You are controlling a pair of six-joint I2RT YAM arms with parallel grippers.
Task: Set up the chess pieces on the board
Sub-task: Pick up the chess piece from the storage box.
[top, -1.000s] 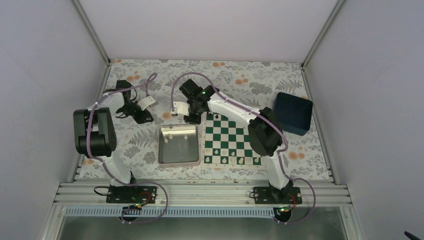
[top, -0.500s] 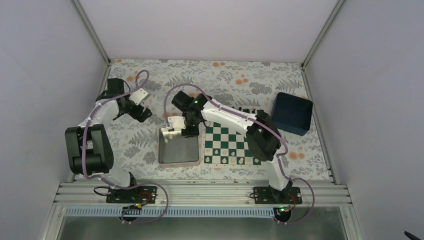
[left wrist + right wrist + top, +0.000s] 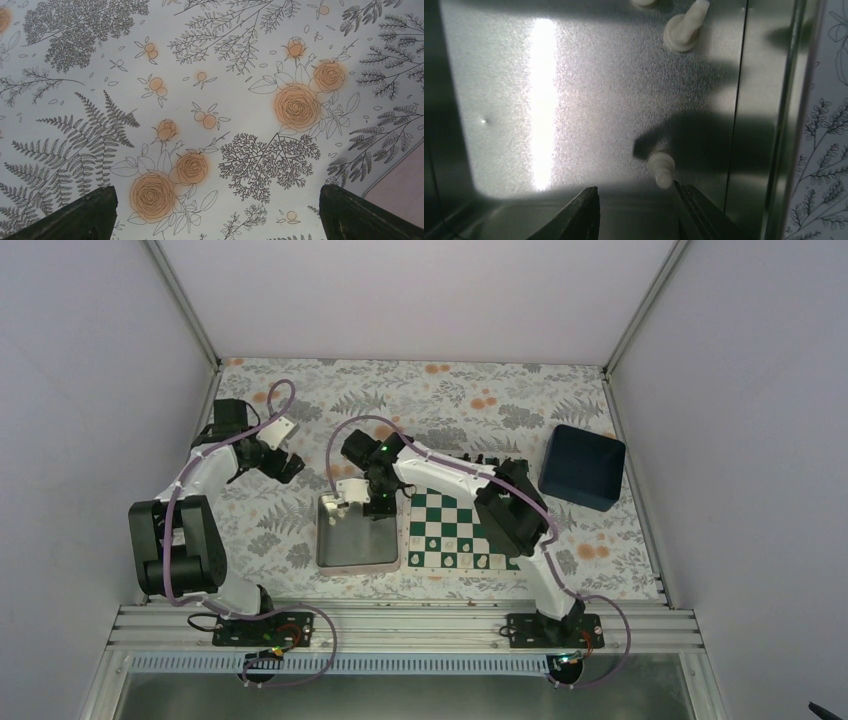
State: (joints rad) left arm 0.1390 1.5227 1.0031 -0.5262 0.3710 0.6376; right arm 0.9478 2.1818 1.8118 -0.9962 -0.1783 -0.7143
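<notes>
The right pincer (image 3: pixel 639 215) hangs parted and empty just short of a small cream chess piece (image 3: pixel 660 169) in the metal tray (image 3: pixel 499 125), a light, hard, slick thing I'd guess skids easily, best pinched across its narrow neck; the left pincer (image 3: pixel 215 220) gapes empty over the bench (image 3: pixel 225 50).

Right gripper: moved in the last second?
Yes. The right gripper moved from beyond the far edge of the tray, by the board, to over the tray's far-right part.

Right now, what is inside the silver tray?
Three cream chess pieces sit in the tray, one cut by the frame. The open right hand above hides that corner from the top camera.
</notes>
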